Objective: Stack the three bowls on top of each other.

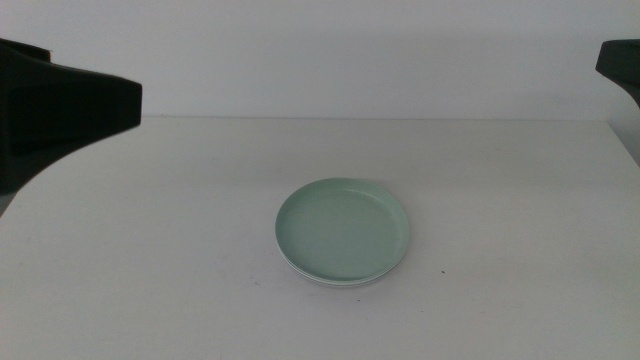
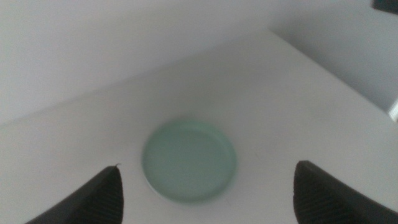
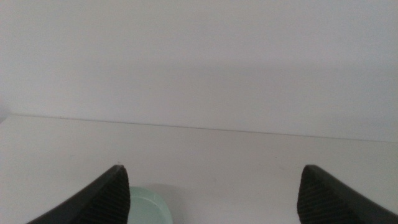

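A pale mint green bowl point(image 1: 343, 230) sits in the middle of the white table, nested on another bowl whose white rim point(image 1: 335, 284) peeks out along its near edge. Anything lower in the stack is hidden. My left gripper point(image 2: 208, 165) hovers well above the table with its jaws wide open and empty, and the green bowl point(image 2: 189, 160) lies far below, between them. Its arm point(image 1: 60, 110) shows as a dark shape at the far left. My right gripper point(image 3: 212, 167) is open and empty too, held high at the far right point(image 1: 620, 60). Only a sliver of the green bowl point(image 3: 149, 208) shows in its view.
The white table point(image 1: 500, 200) meets a plain pale wall at its far edge. Its right edge slants away near the right arm. A tiny dark speck point(image 1: 443, 270) lies just right of the stack.
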